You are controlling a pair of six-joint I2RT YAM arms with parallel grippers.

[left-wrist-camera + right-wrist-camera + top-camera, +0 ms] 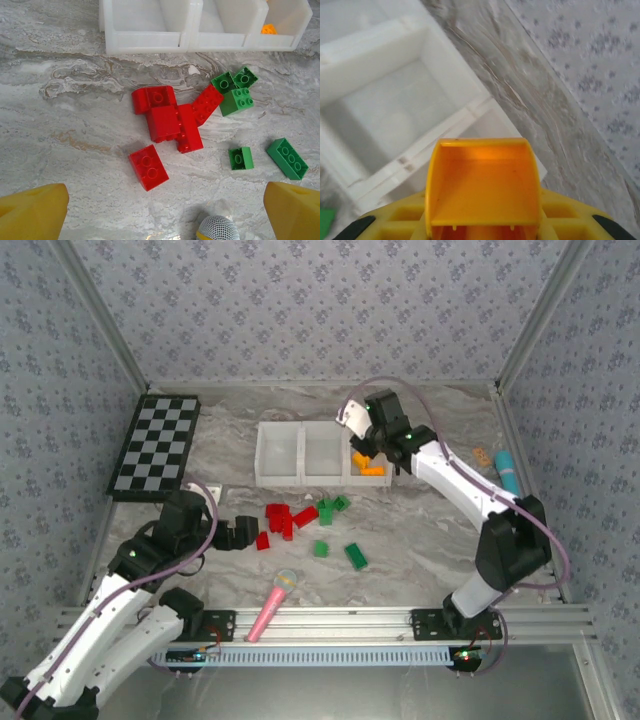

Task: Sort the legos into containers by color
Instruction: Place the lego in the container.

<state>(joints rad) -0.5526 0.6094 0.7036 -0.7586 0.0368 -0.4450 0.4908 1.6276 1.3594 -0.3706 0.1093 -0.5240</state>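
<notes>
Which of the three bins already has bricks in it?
The right-end bin, beside the right gripper: orange bricks lie in it. The middle bin and left bin look bare.

R gripper (362,448) hangs over the rightmost of the three joined containers (281,453), prob. pinching an orange lego (361,456), though it's blurry there. More orange legos (374,470) lie in that bin. L gripper (248,533) is raised, just left of a lone red lego (263,540). Red cluster (287,517) and green legos (334,505) lie scattered in front of the bins. Pink mic toy (268,608) lies near the front rail.
</notes>
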